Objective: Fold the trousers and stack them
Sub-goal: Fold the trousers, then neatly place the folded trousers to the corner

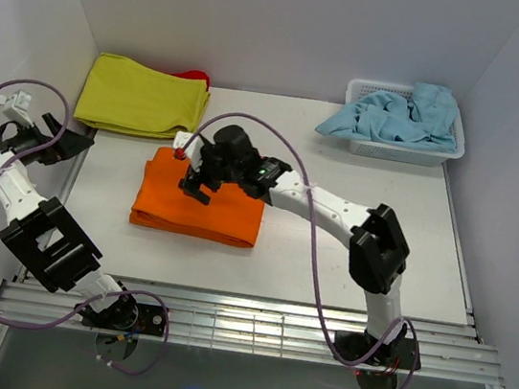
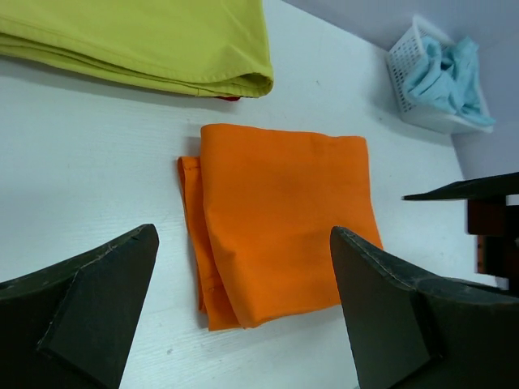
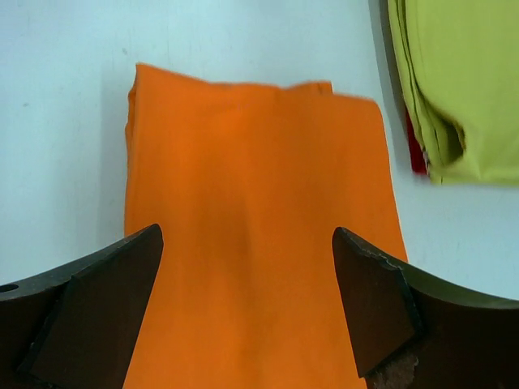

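The orange trousers [image 1: 201, 208] lie folded into a flat rectangle on the white table, left of centre. They also show in the left wrist view [image 2: 284, 219] and the right wrist view [image 3: 259, 243]. My right gripper [image 1: 197, 178] hovers well above the folded trousers, open and empty, its fingers [image 3: 97, 308] spread over the fabric. My left gripper [image 1: 66, 143] is open and empty at the table's far left edge, apart from the trousers.
A folded yellow-green cloth [image 1: 142, 98] lies at the back left with something red [image 1: 196, 76] under its far edge. A white basket [image 1: 358, 146] at the back right holds a light blue garment [image 1: 401, 118]. White walls enclose three sides.
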Action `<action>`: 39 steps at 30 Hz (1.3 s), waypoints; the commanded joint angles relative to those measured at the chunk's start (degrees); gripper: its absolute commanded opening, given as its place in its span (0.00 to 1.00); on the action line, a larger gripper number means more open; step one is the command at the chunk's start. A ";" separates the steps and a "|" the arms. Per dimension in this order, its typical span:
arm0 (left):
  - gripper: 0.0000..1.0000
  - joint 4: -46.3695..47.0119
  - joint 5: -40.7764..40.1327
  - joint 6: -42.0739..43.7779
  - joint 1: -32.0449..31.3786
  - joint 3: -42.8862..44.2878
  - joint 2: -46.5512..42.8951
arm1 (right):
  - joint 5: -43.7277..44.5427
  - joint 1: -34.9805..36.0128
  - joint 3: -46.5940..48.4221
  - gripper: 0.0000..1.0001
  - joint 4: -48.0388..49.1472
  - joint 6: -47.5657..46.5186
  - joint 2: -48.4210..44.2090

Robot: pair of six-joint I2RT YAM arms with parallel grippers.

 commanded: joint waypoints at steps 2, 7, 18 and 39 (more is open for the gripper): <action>0.98 -7.68 13.15 3.69 7.07 -1.77 -1.56 | 7.84 4.49 16.48 0.90 -2.84 -7.48 12.27; 0.98 -18.15 5.89 16.07 7.61 -0.54 -2.34 | 14.36 11.26 25.33 0.90 -2.86 -7.39 23.80; 0.98 -13.76 -2.20 14.96 7.70 -10.38 -11.66 | 15.07 14.96 19.62 0.90 4.00 -7.57 26.89; 0.98 -14.57 9.83 8.21 9.72 -18.38 -7.71 | 16.92 12.59 -4.64 0.84 15.69 -18.20 18.88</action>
